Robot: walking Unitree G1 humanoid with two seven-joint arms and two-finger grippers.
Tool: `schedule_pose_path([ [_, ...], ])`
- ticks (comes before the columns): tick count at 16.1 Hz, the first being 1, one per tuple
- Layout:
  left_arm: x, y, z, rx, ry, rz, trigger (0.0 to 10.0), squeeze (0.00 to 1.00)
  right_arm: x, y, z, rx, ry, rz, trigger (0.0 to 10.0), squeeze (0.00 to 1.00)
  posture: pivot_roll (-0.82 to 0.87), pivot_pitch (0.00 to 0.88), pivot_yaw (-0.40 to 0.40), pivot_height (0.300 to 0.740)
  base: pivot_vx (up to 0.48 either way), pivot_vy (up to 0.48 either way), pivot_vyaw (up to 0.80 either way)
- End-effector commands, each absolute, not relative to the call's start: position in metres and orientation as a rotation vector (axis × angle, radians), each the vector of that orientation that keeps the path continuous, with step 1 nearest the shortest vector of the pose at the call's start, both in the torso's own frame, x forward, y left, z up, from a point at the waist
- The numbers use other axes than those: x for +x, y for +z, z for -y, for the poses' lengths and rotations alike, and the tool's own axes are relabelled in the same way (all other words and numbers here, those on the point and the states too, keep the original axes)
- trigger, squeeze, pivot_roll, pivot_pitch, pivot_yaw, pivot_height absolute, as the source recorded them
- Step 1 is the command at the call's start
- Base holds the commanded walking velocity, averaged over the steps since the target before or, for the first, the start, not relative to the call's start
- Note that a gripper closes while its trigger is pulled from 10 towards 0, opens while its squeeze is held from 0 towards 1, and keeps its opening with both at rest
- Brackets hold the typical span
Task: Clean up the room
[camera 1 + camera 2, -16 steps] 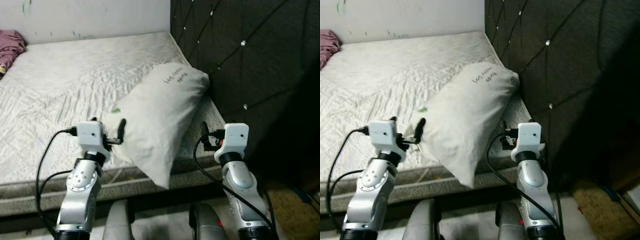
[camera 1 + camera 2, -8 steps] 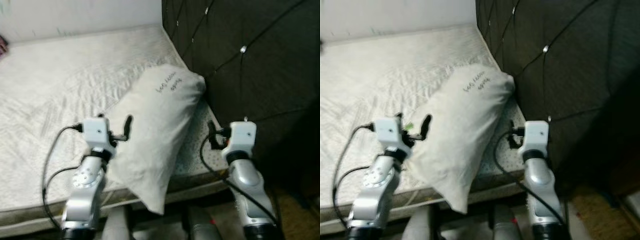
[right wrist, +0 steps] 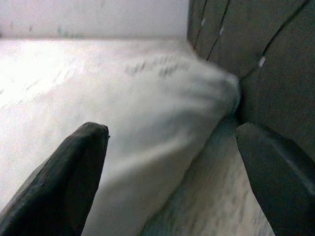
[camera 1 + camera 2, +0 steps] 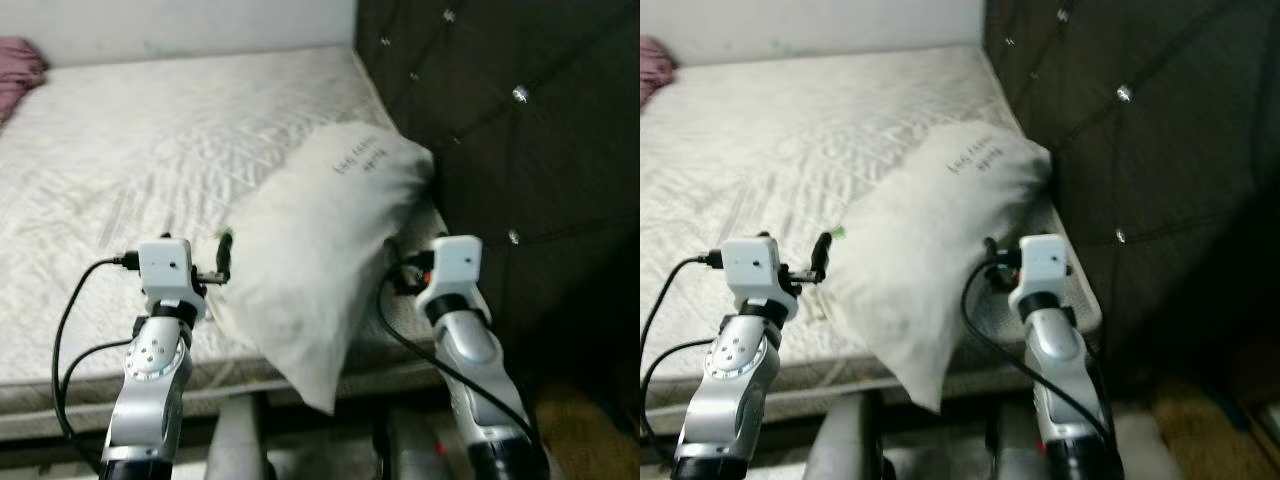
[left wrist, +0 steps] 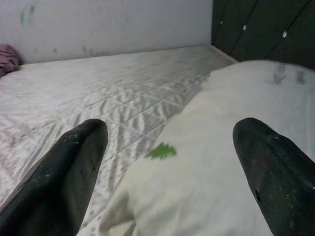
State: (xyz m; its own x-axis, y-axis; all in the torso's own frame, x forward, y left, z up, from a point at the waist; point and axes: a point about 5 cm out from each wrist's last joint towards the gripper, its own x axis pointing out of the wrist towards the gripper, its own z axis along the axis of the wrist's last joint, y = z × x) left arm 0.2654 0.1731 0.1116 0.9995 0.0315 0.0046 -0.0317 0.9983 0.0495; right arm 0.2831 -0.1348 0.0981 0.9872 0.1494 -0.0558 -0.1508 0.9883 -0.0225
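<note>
I am holding both pincers up at the near edge of the bed, one on each side of the pillow. The left pincer [image 5: 167, 162] is spread wide, gripping nothing; through its wrist camera I am looking between the two black fingers [image 5: 74, 167] straight onto the pillow's near flank, where a small green tree mark [image 5: 161, 151] is sitting. The right pincer [image 3: 172, 172] is likewise spread and holding nothing, pointing along the narrow strip of mattress between the pillow and the headboard [image 4: 520, 120].

The pillow [image 4: 320, 240] is lying between the two arms, touching neither pincer as far as I can tell. Its long axis is running diagonally: the far end, with dark handwriting on it, is leaning toward the headboard on my right, and the near end is hanging over the edge of the mattress [image 4: 150, 150] between my arms. The right pincer looks slightly nearer its flank, though both are just beside it. I am judging that closing inward from both sides suits this best. A pink cloth [image 4: 18, 70] is bunched at the far left corner, well apart.
</note>
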Motion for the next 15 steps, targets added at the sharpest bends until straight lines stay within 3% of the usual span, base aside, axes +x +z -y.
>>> schedule_pose_path([
  [1,0.262,0.110,-0.185,0.080,0.093,-0.017,10.0,0.00,0.286,0.093,0.126,-0.022,0.216,-0.098,10.0,0.00,-0.05,0.002,0.064,0.546,0.000,0.000,0.00],
  [7,0.235,0.098,-0.221,0.102,0.302,-0.116,10.0,0.00,0.301,0.091,0.101,-0.048,0.436,-0.149,10.0,0.00,0.01,0.031,0.046,0.531,0.000,0.000,0.00],
  [9,0.227,0.098,-0.225,0.095,0.319,-0.129,10.0,0.00,0.305,0.089,0.100,-0.048,0.448,-0.169,10.0,0.00,0.04,0.047,0.027,0.531,0.000,0.000,0.00],
  [12,0.210,0.105,-0.230,0.100,0.379,-0.125,10.0,0.00,0.310,0.089,0.082,-0.076,0.524,-0.163,10.0,0.00,0.10,0.092,-0.028,0.531,0.000,0.000,0.66],
  [15,0.202,0.111,-0.229,0.099,0.389,-0.127,10.0,0.00,0.315,0.096,0.073,-0.056,0.536,-0.146,10.0,0.00,0.11,0.117,-0.042,0.531,0.000,0.000,0.00],
])
